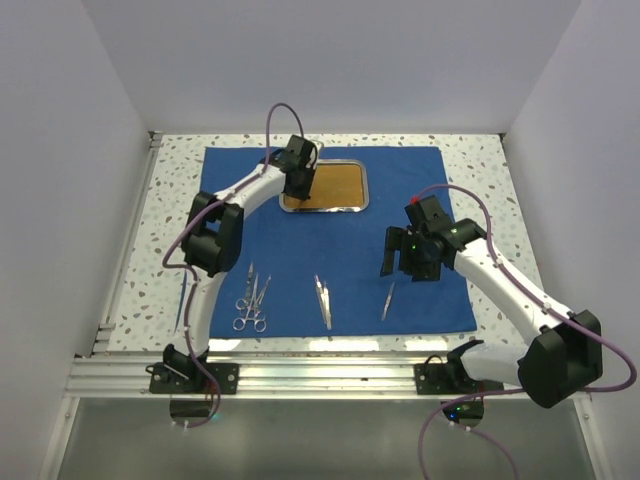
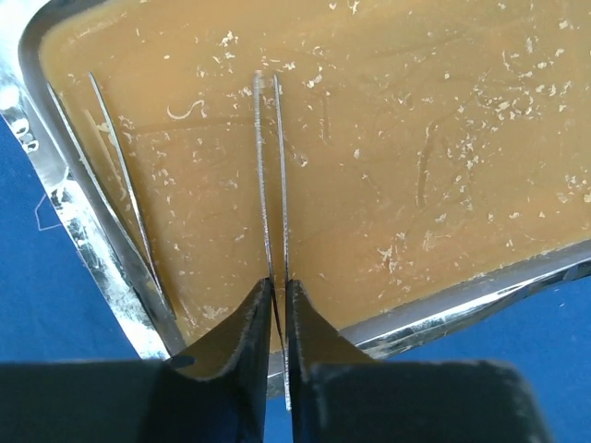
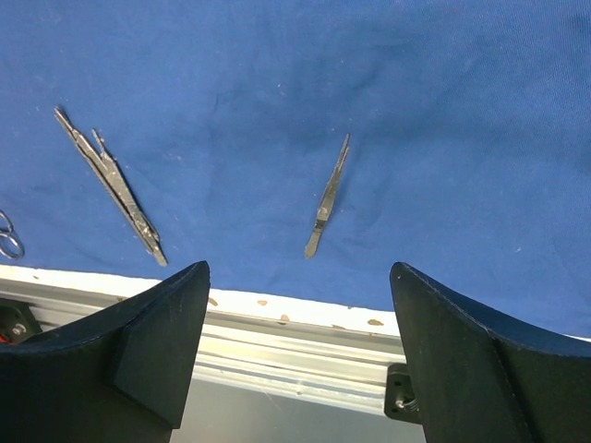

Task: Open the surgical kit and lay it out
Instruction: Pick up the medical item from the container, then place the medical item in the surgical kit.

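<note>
The royal-blue cloth (image 1: 330,250) lies spread flat on the table. The steel tray (image 1: 364,190) with its orange-brown inside sits at the cloth's back edge. My left gripper (image 1: 298,185) hangs over the tray's left part, shut on slim silver tweezers (image 2: 268,185) whose tips point across the tray floor. Another thin silver tool (image 2: 125,194) lies along the tray's left wall. Ring-handled scissors and forceps (image 1: 250,300), a slim pair (image 1: 322,300) and a small single tool (image 1: 388,300) lie along the cloth's front. My right gripper (image 3: 300,268) is open and empty above the small tool (image 3: 328,198).
The speckled table (image 1: 480,160) shows around the cloth. A thin blue strip of the cloth shows past my left arm at the front left. An aluminium rail (image 1: 330,375) runs along the near edge. White walls close in the sides and back.
</note>
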Robot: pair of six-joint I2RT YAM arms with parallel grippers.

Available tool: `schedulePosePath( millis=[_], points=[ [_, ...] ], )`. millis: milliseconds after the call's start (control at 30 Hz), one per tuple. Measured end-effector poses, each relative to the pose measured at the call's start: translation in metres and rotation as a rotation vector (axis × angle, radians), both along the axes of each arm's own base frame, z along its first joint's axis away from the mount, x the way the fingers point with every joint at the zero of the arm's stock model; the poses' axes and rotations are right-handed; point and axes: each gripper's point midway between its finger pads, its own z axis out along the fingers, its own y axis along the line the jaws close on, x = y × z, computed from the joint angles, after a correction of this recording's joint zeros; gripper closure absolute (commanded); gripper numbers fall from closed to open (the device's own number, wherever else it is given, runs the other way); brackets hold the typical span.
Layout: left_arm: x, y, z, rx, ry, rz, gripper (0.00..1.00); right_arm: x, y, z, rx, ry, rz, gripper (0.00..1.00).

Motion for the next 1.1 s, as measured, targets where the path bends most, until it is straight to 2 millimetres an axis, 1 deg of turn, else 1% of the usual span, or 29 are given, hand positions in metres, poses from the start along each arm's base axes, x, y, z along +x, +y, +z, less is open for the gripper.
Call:
schedulePosePath(
  millis=[67,100,267,333,367,433,500,567,667,700,767,900,1000,1100],
  points=[
    [0.0,0.0,0.0,0.004,-0.002,-0.005,0.94,0.0,0.0,0.0,0.0,0.001,0.0,0.18],
    [0.0,0.0,0.0,0.006,-0.002,-0.005,1.0,-0.001,0.0,0.0,-0.001,0.002,0.0,0.18],
    [0.008,-0.002,0.0,0.005,-0.012,-0.004,1.0,0.0,0.0,0.001,-0.002,0.001,0.002,0.18],
    [0.009,-0.004,0.003,-0.001,-0.012,-0.004,1.0,0.002,0.001,0.005,0.002,-0.009,0.007,0.17],
    [0.01,-0.006,0.005,-0.009,-0.009,-0.005,1.0,0.004,0.003,0.01,0.011,-0.022,0.014,0.17],
    [0.012,-0.014,0.013,-0.054,-0.014,-0.007,1.0,0.015,0.011,0.028,0.046,-0.068,0.031,0.16],
    [0.013,-0.026,0.023,-0.129,-0.012,-0.007,1.0,0.031,0.023,0.054,0.102,-0.145,0.053,0.15],
    [0.009,-0.039,0.035,-0.212,0.001,-0.012,1.0,0.049,0.038,0.084,0.166,-0.235,0.076,0.15],
    [-0.001,-0.06,0.066,-0.379,0.005,-0.003,1.0,0.073,0.056,0.116,0.241,-0.325,0.103,0.15],
    [-0.006,-0.067,0.079,-0.432,0.005,0.0,1.0,0.08,0.062,0.124,0.261,-0.343,0.112,0.15],
    [-0.016,-0.079,0.106,-0.522,-0.004,0.001,1.0,0.091,0.071,0.131,0.286,-0.362,0.123,0.15],
    [-0.037,-0.108,0.162,-0.675,-0.035,-0.033,1.0,0.105,0.079,0.128,0.294,-0.361,0.124,0.16],
    [-0.059,-0.129,0.204,-0.798,-0.051,-0.07,1.0,0.11,0.081,0.124,0.291,-0.354,0.119,0.17],
    [-0.082,-0.142,0.231,-0.894,-0.039,-0.096,1.0,0.112,0.081,0.126,0.288,-0.361,0.113,0.18]
  ],
)
